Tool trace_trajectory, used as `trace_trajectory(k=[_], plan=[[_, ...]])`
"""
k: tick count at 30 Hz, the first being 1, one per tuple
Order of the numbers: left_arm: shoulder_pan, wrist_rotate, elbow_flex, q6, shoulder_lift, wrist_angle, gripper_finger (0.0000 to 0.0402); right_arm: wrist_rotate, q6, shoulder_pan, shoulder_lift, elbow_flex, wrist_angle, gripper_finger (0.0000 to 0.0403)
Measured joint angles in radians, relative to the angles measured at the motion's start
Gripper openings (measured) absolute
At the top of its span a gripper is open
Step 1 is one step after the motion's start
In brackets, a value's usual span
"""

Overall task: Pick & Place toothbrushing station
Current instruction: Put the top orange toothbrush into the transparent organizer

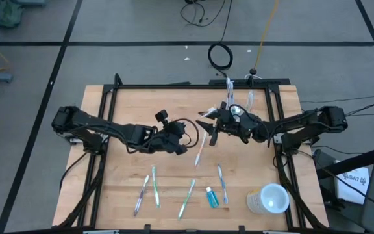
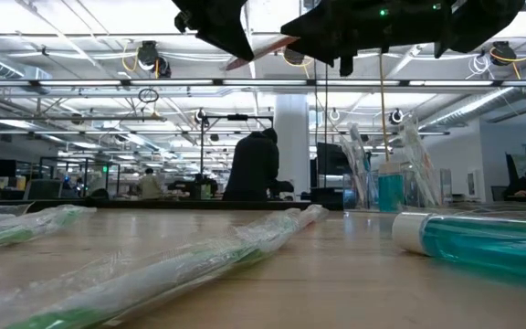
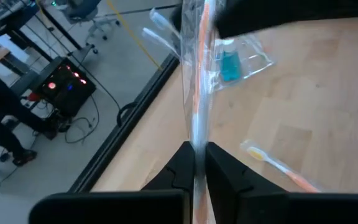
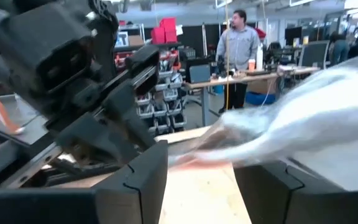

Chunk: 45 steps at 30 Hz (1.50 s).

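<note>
Above the middle of the bench [image 1: 135,104], the left tool [image 1: 186,147] pinches a wrapped toothbrush [image 1: 201,146] with an orange handle; its fingers [image 3: 182,163] are narrow and press on both sides of the wrapper. The right tool [image 1: 211,132] has its fingers [image 4: 143,180] partly open around the far end of that same toothbrush, and whether they touch it is hard to tell. The clear tumbler [image 1: 234,108] stands near the far edge of the bench, just beside the right arm, holding brushes and a blue tube. Four more wrapped brushes [image 1: 154,185] and a blue tube [image 1: 211,197] lie along the near edge, beside a whitish cup [image 1: 268,199]
</note>
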Motion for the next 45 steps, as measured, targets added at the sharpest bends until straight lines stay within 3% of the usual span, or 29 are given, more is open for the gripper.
trace_trajectory(k=[6, 16, 40, 45], plan=[[-0.005, 0.0, 0.0, 0.0, 0.0, 0.0, 0.0015, 0.0, -0.012, 0.0, 0.0, 0.0, 0.03, 0.0131], [-0.001, -0.005, 0.0, 0.023, 0.0, -0.009, 0.0044, -0.021, -0.009, 0.002, 0.0, 0.0, 0.026, 0.0019], [0.006, 0.048, 0.0, 0.008, 0.0, -0.041, 0.0047, -0.056, 0.008, 0.003, -0.001, 0.001, -0.012, 0.0019], [0.026, 0.111, 0.0, 0.126, 0.0, -0.042, 0.0047, -0.055, 0.005, 0.003, -0.001, 0.001, -0.015, 0.0019]])
